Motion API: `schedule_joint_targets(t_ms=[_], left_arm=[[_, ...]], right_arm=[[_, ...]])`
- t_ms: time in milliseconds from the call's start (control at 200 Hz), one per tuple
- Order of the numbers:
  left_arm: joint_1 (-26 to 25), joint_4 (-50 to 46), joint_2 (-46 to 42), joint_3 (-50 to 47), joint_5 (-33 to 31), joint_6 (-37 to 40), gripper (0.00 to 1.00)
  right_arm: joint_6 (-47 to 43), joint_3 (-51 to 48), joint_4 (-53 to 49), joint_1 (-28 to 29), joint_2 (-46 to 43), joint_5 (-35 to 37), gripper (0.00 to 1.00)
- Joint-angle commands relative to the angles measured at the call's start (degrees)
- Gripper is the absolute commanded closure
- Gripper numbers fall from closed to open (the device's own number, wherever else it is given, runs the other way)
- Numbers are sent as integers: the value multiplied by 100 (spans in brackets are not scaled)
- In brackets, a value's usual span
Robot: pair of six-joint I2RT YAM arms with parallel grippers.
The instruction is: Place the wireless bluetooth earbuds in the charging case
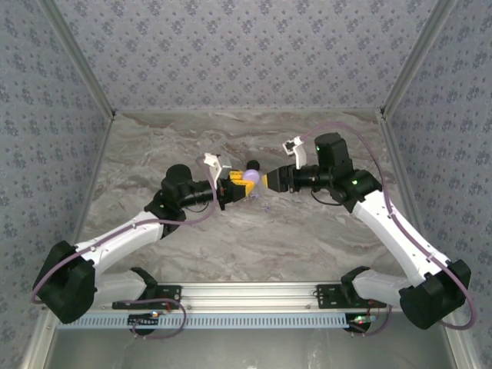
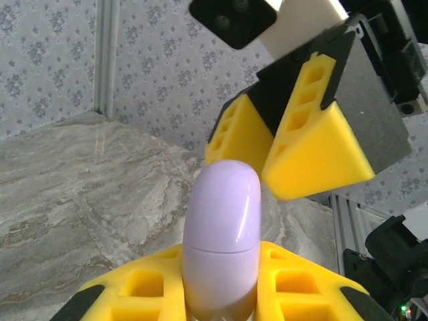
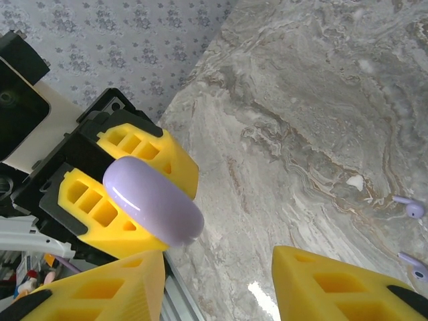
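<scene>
My left gripper is shut on the lilac charging case, held off the table with its rounded lid end sticking out past the yellow fingers. A seam runs around the case and the lid is closed. My right gripper faces it, open, its jaws just short of the case's free end without touching it. From the left wrist, its fingertips hang just above and behind the case. Two lilac earbuds lie on the marble to the right, one above the other.
The marble tabletop is bounded by patterned walls at the back and sides and by an aluminium rail at the near edge. A small white fleck lies near the earbuds.
</scene>
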Motion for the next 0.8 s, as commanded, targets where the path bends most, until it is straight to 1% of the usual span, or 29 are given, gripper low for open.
schedule_joint_targets(t_ms=[0,330,795], left_arm=[[-44,20,-117,24,210,261,80],[-101,-276,-31,162,279,405,79],[-196,-388,-45,176,376,545,77]], right_arm=[[-153,234,-140,68,88,-133,51],[-213,388,-205,197,260,-113,49],[-100,453,-407,154,434,423,48]])
